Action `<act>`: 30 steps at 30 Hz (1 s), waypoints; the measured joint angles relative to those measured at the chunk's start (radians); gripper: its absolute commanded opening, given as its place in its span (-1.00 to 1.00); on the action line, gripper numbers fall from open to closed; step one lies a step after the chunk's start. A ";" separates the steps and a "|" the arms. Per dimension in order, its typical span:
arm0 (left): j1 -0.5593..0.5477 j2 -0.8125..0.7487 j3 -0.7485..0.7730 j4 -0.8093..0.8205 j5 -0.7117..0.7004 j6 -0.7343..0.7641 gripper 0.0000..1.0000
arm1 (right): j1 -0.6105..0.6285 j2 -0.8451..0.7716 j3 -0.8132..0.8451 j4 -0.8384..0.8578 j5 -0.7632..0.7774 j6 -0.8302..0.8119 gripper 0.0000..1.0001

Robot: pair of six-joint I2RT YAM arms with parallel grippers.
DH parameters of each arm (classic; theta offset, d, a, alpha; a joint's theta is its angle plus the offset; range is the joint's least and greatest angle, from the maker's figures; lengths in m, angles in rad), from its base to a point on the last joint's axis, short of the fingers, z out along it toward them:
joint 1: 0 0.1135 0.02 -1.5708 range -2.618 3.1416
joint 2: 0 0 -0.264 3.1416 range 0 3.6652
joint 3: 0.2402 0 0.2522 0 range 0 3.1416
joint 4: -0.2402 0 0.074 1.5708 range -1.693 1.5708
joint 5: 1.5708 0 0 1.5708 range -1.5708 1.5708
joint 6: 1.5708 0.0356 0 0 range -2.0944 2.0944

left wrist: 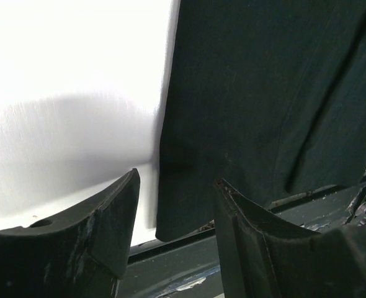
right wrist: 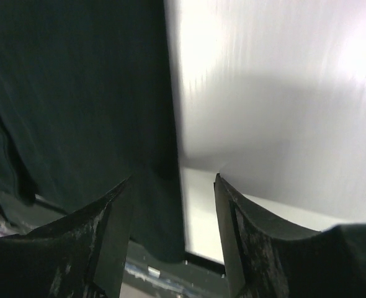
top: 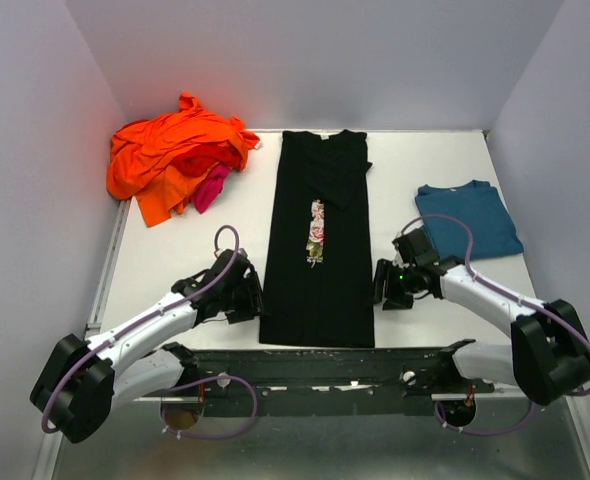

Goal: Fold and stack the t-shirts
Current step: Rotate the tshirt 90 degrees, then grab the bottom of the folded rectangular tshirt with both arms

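**A:** If you read the tabletop (top: 175,262) from its left edge across, where does the folding stand?

**B:** In the far left corner an orange heap (top: 175,150) lies crumpled with a magenta-pink t-shirt (top: 213,186) tucked into it, so those are yet to be done. The left gripper (top: 245,296) sits at the near left corner of the black t-shirt (top: 325,290). Its jaws are apart, with only the hem's edge below them. The right gripper (top: 385,284) mirrors it at the near right corner, jaws likewise apart and holding nothing. Toward the right edge, the teal-blue t-shirt (top: 468,220) lies folded flat.

**A:** So the black one is the step in hand?

**B:** I'd judge so. It is already narrowed lengthwise, and the crosswise fold is left. Next, each gripper must close on its hem corner, catching every layer. Then both should lift together and carry the hem evenly toward the far edge, or the strip will skew.

**A:** And how does it look?

**B:** It is a long dark strip down the middle of the tabletop, running from the far edge to the near edge with the collar far. It lies smooth, with a white-and-pink print (top: 316,232) showing at its centre and a flap turned over near the collar.
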State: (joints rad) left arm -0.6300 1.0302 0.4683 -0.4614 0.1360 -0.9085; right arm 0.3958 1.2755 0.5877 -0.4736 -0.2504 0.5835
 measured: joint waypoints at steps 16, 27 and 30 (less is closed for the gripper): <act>-0.082 -0.028 -0.033 -0.053 0.022 -0.062 0.04 | 0.138 -0.283 -0.174 -0.206 -0.080 0.132 -0.20; -0.086 -0.017 -0.038 -0.060 0.020 -0.080 0.02 | 0.178 -0.247 -0.175 -0.185 -0.126 0.151 -0.37; -0.086 -0.017 -0.046 -0.054 0.019 -0.087 0.01 | 0.190 -0.232 -0.183 -0.168 -0.134 0.161 -0.48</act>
State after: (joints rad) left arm -0.7158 1.0134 0.4225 -0.5152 0.1555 -0.9958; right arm 0.5858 1.0431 0.4046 -0.6418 -0.3843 0.7441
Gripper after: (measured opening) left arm 0.510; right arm 0.316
